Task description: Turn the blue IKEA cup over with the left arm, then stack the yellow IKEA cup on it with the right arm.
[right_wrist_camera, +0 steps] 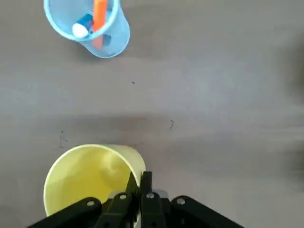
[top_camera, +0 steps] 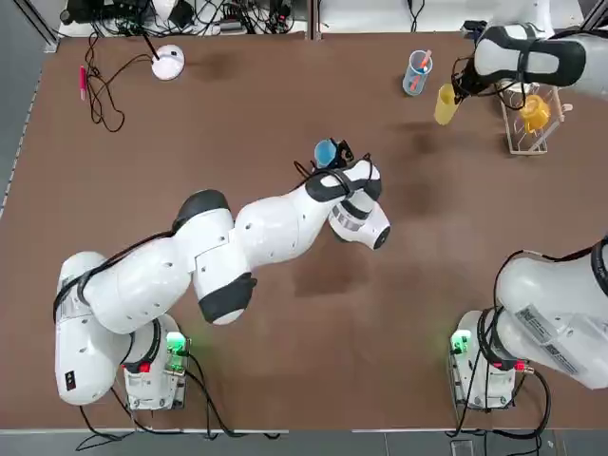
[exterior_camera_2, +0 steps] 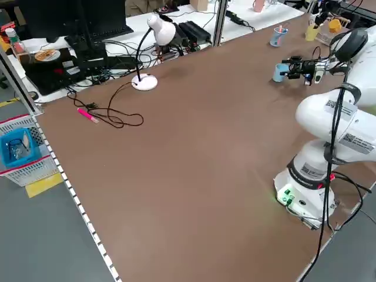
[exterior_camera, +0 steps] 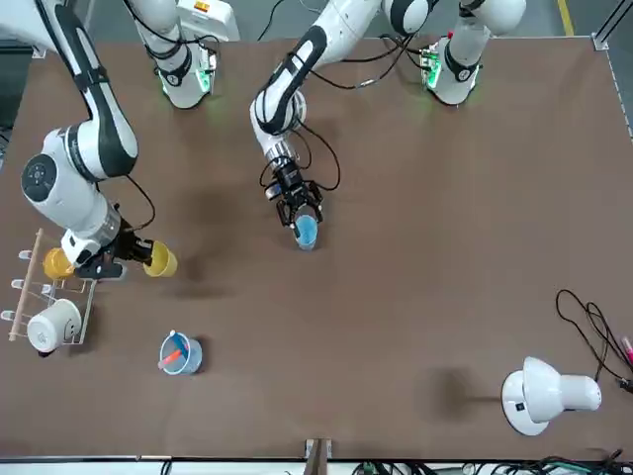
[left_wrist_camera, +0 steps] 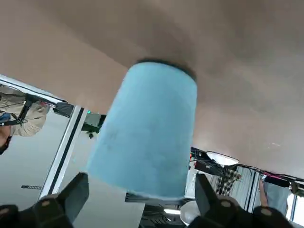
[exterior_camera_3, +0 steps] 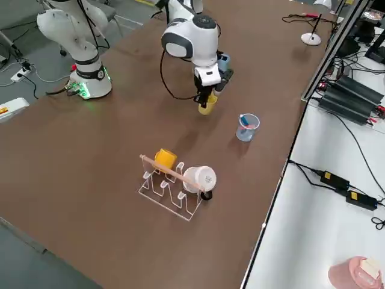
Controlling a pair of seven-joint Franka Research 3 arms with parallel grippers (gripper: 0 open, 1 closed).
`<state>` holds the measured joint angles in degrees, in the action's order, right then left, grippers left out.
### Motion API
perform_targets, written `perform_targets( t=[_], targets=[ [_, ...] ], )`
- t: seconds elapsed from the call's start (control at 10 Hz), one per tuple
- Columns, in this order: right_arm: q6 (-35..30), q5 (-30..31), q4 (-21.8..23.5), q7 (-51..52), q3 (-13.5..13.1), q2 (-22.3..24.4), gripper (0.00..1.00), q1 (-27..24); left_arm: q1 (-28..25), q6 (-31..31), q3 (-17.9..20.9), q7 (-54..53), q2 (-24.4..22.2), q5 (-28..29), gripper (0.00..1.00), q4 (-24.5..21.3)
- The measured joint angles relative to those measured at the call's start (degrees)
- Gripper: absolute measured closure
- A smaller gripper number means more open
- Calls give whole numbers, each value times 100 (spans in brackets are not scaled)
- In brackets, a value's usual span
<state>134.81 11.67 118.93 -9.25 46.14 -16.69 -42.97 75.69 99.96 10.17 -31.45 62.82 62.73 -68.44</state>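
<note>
With left arm jaws spread near the blue cup, upper centre, apparently set mouth up for nesting; with right arm jaws clenched on the yellow cup's wall, upper right, leaving its base free.

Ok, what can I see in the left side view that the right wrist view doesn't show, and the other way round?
Only the left side view: the blue cup by the left gripper, and the white lamp.
Only the right wrist view: the right gripper's fingers pinching the yellow cup's wall.
Both: the yellow cup and the tumbler.
</note>
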Motion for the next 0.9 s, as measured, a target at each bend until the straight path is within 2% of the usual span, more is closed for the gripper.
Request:
perform_targets(
  t=[0.3,0.4,0.6,0.8,0.9],
  targets=[
    [-16,-283,-251,57,6,27,95,206,-3,-130,-30,-17,-365,-38,1,2],
    [-27,-370,-264,60,3,35,95,268,0,-213,-98,-65,-595,-50,1,-137],
    [-35,-518,-283,60,-86,39,95,475,-3,-295,-141,-43,-1120,-54,1,-696],
    [-200,-723,-498,59,-453,61,95,985,-127,-237,-115,-14,-1868,-52,1,-1223],
    [-443,-876,-722,49,-694,93,95,1349,-236,-17,-105,-24,-2424,-51,1,-1611]
  ],
)
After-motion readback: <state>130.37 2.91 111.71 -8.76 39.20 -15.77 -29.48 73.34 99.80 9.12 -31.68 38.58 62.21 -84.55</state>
